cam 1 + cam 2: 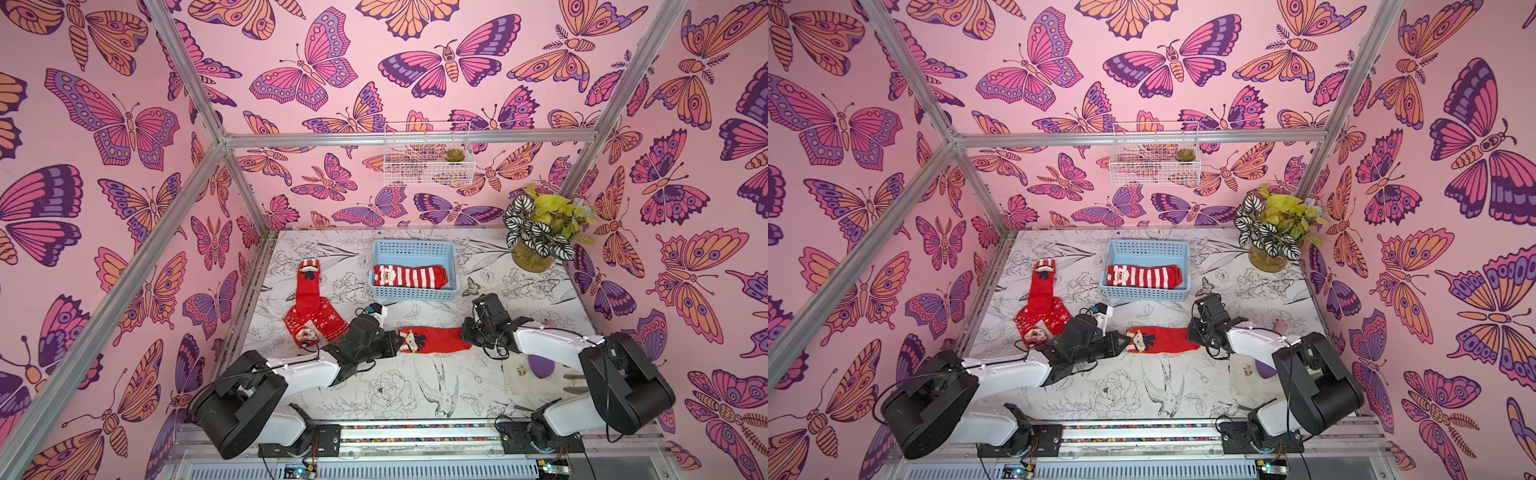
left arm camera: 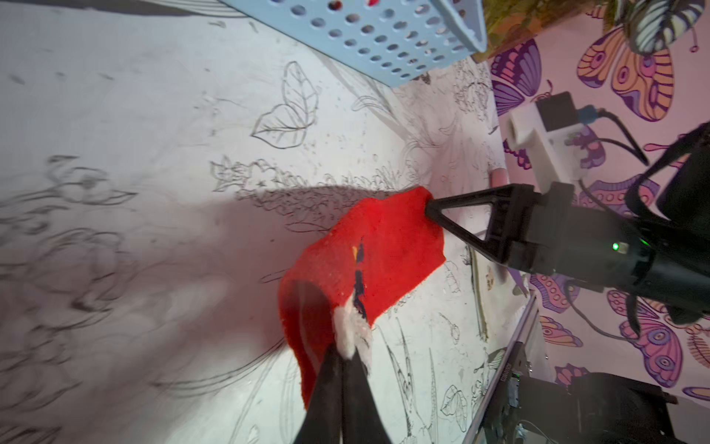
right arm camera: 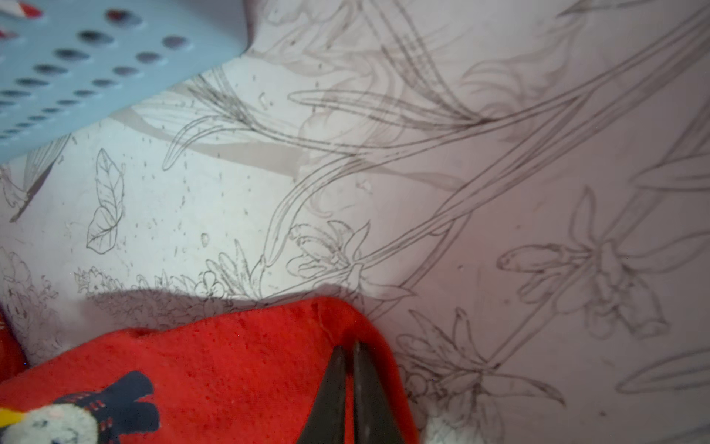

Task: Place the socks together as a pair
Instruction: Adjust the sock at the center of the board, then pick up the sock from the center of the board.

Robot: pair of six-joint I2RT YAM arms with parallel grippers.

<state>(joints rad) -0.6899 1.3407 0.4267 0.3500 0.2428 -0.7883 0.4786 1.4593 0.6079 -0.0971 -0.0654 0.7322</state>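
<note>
Between the two arms, toward the front middle of the tabletop (image 1: 428, 309), a plain red sock (image 1: 440, 341) is stretched out from side to side. Its cuff, with a fluffy white animal face and dark-blue trim, points toward the left arm. The left end effector (image 1: 399, 343) is pressed together on that cuff. In the left wrist view its black fingers (image 2: 322, 392) pinch the white fluff with hardly a gap between them. The right end effector (image 1: 468, 337) has the opposite, toe end, and in the right wrist view its fingers (image 3: 326, 392) are closed on the red fabric. The sock looks lifted just off the surface, with a shadow beneath it.

Behind it, nearer the back wall, a blue basket (image 1: 415, 248) holds a striped sock (image 1: 415, 277), red and white with a Santa face on its cuff, lying across the basket's near side.

Over on the left side of the tabletop, a red sock with a striped cuff (image 1: 308, 291) lies lengthwise. Its toe end overlaps a snowflake-patterned sock (image 1: 330, 324) whose face cuff sits beside the left arm. I cannot tell whether that snowflake piece is one sock or two.

A potted plant (image 1: 536, 232) stands in the back right corner. A white wire basket (image 1: 415, 174) hangs on the back wall with a small succulent (image 1: 455, 154) inside.
</note>
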